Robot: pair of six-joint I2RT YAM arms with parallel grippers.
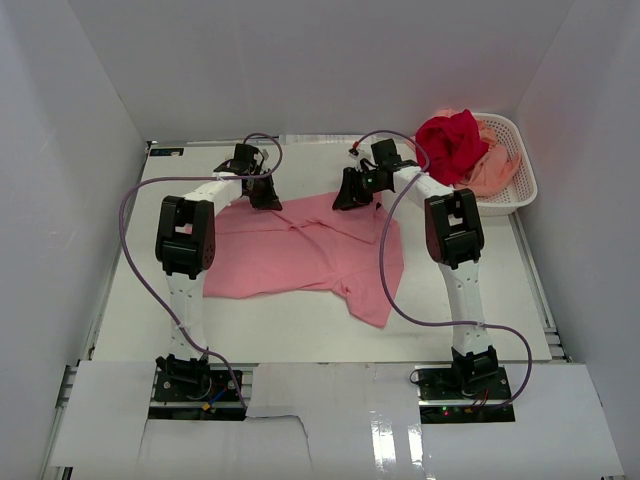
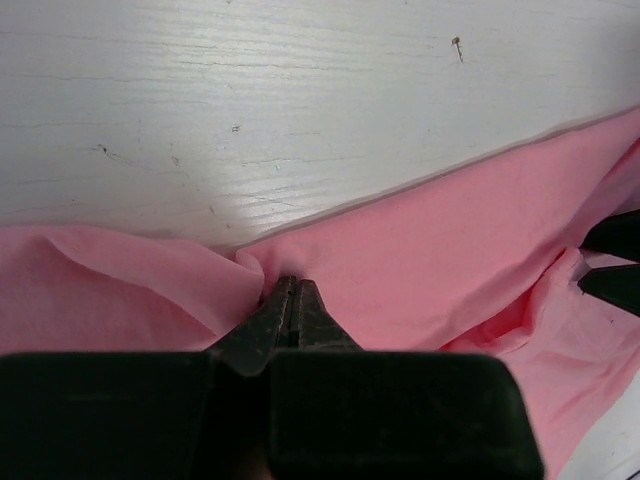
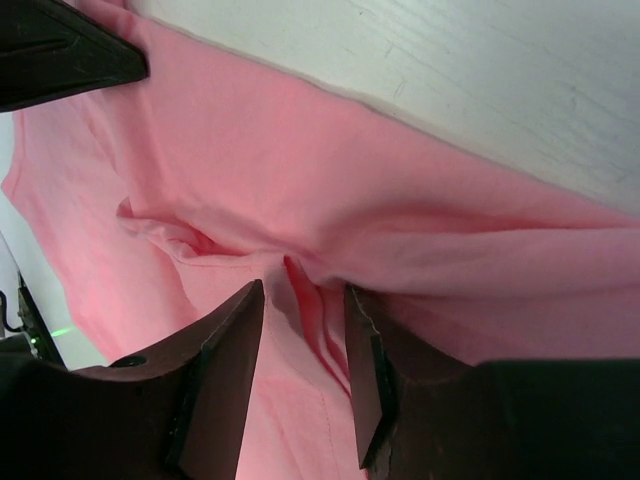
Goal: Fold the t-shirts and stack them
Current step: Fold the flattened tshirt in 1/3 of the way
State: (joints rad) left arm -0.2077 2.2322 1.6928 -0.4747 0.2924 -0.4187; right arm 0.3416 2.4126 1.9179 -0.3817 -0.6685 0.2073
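Pink t-shirt [image 1: 300, 255] lies rumpled, unfolded, on the tabletop [image 1: 450, 320]; left pincer [image 2: 290, 292] pinches its edge, right pincer [image 3: 302, 297] gapes half-wide over a ridge; red t-shirt [image 1: 450, 140] and peach t-shirt [image 1: 490, 172] wait in the basket [image 1: 522, 190].

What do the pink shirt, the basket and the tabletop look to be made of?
Pink shirt: soft matte knit cloth, likely cotton; it wrinkles and drapes.
Basket: white plastic, probably; rigid lattice wall.
Tabletop: seemingly white-painted wood, slightly glossy; grain lines and small chips show.
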